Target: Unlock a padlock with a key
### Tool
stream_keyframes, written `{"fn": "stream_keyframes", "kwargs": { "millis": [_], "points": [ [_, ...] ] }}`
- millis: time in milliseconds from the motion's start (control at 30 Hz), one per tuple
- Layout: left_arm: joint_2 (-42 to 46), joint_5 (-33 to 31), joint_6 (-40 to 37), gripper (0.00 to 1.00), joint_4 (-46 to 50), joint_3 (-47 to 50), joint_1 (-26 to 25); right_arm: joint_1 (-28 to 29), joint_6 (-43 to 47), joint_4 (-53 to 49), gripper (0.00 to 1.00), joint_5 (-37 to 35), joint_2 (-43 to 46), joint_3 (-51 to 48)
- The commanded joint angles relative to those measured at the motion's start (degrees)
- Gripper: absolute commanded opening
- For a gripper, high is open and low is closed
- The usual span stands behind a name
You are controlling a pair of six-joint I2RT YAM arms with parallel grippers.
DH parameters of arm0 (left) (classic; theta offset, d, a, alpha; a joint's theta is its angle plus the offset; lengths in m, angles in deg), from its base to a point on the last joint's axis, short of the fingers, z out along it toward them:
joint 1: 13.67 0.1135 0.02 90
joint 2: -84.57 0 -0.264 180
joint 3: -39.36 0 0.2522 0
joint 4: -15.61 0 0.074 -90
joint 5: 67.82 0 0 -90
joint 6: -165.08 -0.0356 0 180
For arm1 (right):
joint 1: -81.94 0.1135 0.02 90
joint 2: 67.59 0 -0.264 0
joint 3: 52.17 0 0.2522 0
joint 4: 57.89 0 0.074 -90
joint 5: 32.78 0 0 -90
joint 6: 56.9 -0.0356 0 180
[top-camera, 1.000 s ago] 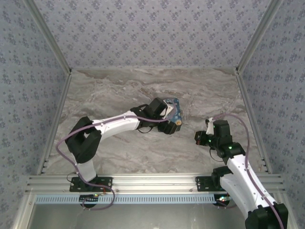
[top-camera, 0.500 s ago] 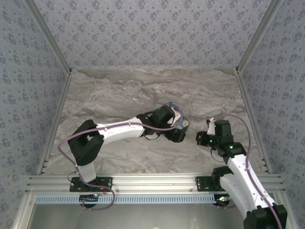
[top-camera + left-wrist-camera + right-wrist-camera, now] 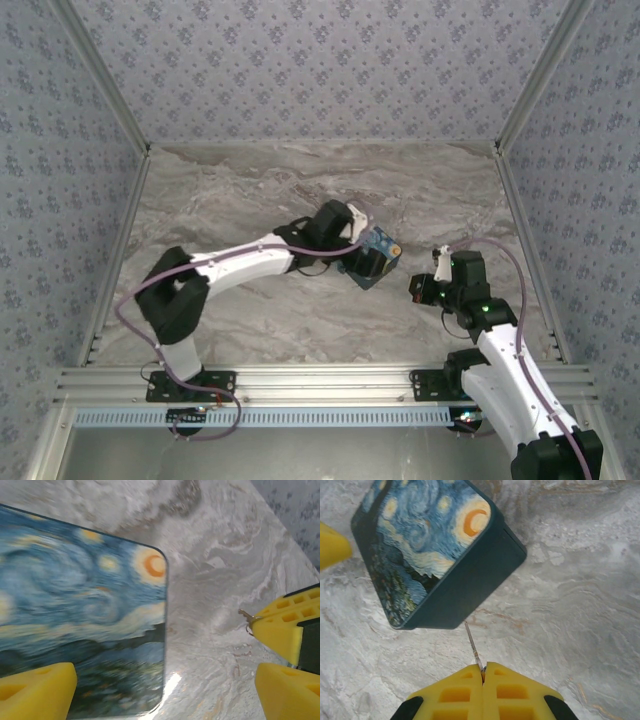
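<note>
Between right jaws, thin key, head hidden

No legible text, label, brand, number or sign on any surface.

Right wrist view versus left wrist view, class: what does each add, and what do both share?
Right wrist view: the dark side wall of the box, with the key aimed at it. Left wrist view: the left gripper open, both fingers spread. Shared: the box's starry lid, the marble table, the right gripper shut on the key.
</note>
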Motion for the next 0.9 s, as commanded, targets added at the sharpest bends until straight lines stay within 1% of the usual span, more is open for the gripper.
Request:
{"fn": "stream_keyframes", "kwargs": {
  "millis": [0,133,200,300,367,433,500,600,733,800,867],
  "points": [
    [9.08,1.04,-2.11,0.92,-6.42,5.67,2.89,0.33,-1.96,3.66,0.0,2.79,0.4,-0.98],
    [18.31,-0.46,-2.44,0.92,-16.48,17.85,6.43,1.43,-2.94,5.1,0.0,2.84,0.07,-1.31],
    [22.36,-1.91,-2.76,0.91,-19.13,22.94,8.01,2.19,-3.7,6.19,0.0,2.93,-0.09,-1.43],
    [27.47,-3.08,-3.17,0.91,-18.11,27.91,10.23,3.96,-5.33,8.16,0.0,2.69,-0.43,-1.53],
    [29.26,-1.07,-4.26,0.91,-13.82,28.96,11.49,5.16,-6.54,10.02,0.0,2.43,-0.94,-1.58],
    [29.38,2.13,-5.33,0.9,-10.84,29.5,12.43,6.31,-8.06,12.28,0.0,2.43,-1.79,-1.59],
    [28.9,4.3,-5.84,0.89,-11.52,31.32,12.63,7.53,-9.57,14.62,0.0,2.34,-2.77,-1.56],
    [26.93,6.47,-6.34,0.87,-15.34,33.77,12.72,9.58,-11.5,17.73,0.0,1.48,-4.01,-1.5],
    [22.88,7.06,-9.0,0.78,-19.61,35.01,12.67,12.84,-14.09,19.84,0.0,-1.22,-4.64,-1.44],
    [21.33,7.13,-9.94,0.77,-22.79,35.77,12.68,13.5,-14.96,20.86,0.0,-1.84,-5.3,-1.15],
    [19.76,7.42,-10.7,0.76,-25.78,36.09,12.58,13.45,-15.85,22.7,0.0,-0.93,-6.98,-0.49]
  ]
}}
